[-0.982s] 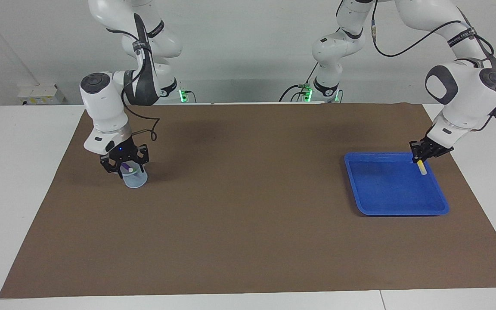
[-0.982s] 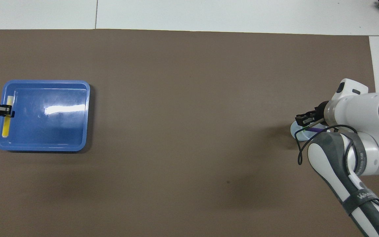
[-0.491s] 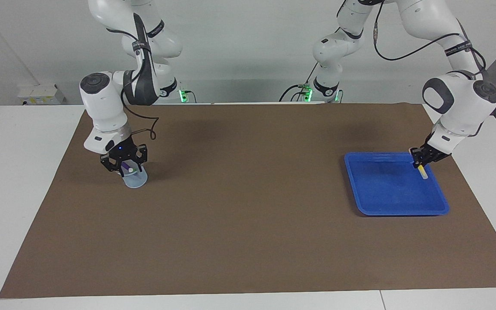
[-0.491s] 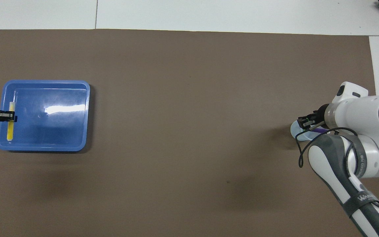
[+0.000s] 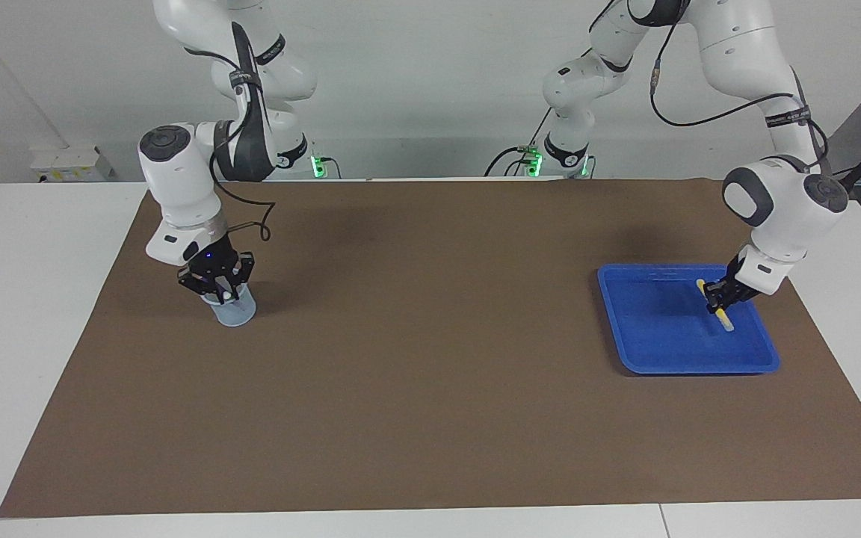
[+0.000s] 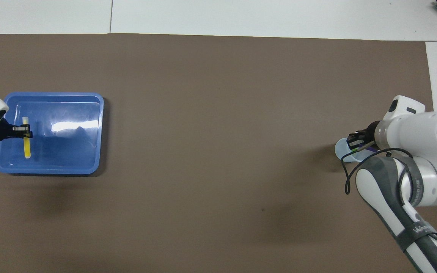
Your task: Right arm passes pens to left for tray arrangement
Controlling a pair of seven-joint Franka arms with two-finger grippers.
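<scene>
Pen (image 5: 716, 304) in L claw (image 5: 714, 300), over tray (image 5: 662, 359)

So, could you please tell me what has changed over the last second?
The left gripper has carried the yellow pen from the tray's rim toward its middle and lower, gripping it throughout. The right gripper has stayed at the cup's mouth and nearly shut. Tray and cup have not moved.

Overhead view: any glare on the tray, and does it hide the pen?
Overhead view: a white glare patch sits on the tray floor, clear of the yellow pen. Facing view: no such glare on the tray, and the yellow pen shows plainly.
</scene>
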